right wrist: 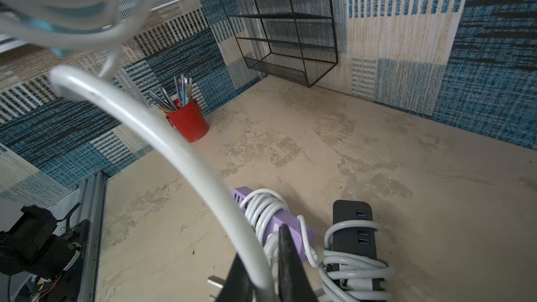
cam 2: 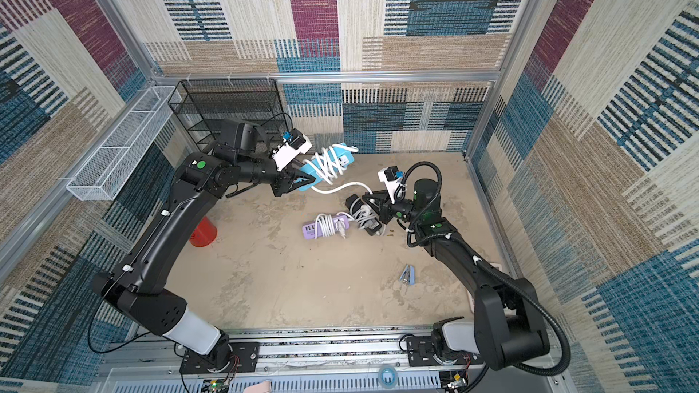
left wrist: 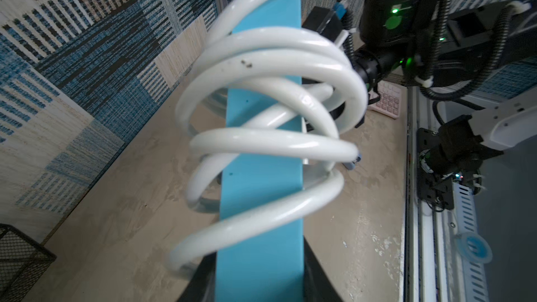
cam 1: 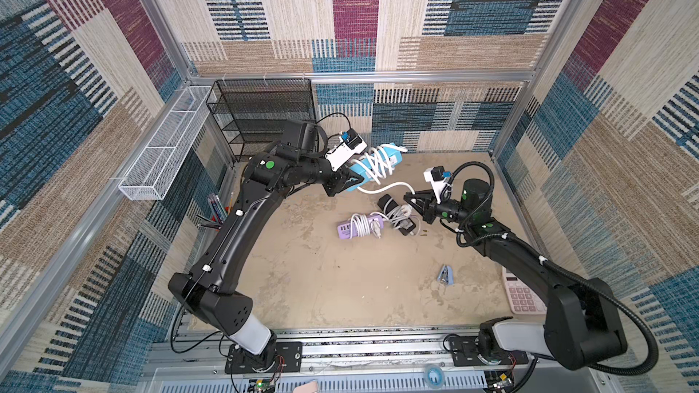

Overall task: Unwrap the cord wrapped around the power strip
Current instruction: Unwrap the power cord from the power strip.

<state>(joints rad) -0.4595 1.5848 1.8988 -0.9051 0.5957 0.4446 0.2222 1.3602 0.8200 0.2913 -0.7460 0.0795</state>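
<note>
The left claw [cam 1: 350, 183] is clenched on one end of the blue strip [cam 1: 396, 156] and holds it in the air near the back wall, well above the tabletop [cam 1: 321, 277]. The cord [cam 1: 378, 165] goes round the blue strip in several turns. Its free run drops in a curve to the right claw [cam 1: 410, 198], which is grasping it well above the black strip [cam 1: 387, 202] and the purple strip [cam 1: 344, 227], both lying wrapped in their own cords.

Risks, as I judge them:
- The turns cross one another, so a straight pull may cinch them into a snarl instead of lifting them off.
- The blue strip is held by one end only, so a hard tug on the cord could twist or lever it out of the left claw.
- The right claw works well above the black strip, but could catch its cord and drag it along if it came down low.

The left wrist view shows what the top views cannot: the turns [left wrist: 270, 143] are slack, standing clear of the blue body [left wrist: 261, 199] with gaps, and they overlap. The right wrist view shows the cord [right wrist: 180, 152] pinched between the two fingers. Only the top views show both claws and the whole run between them.
</note>
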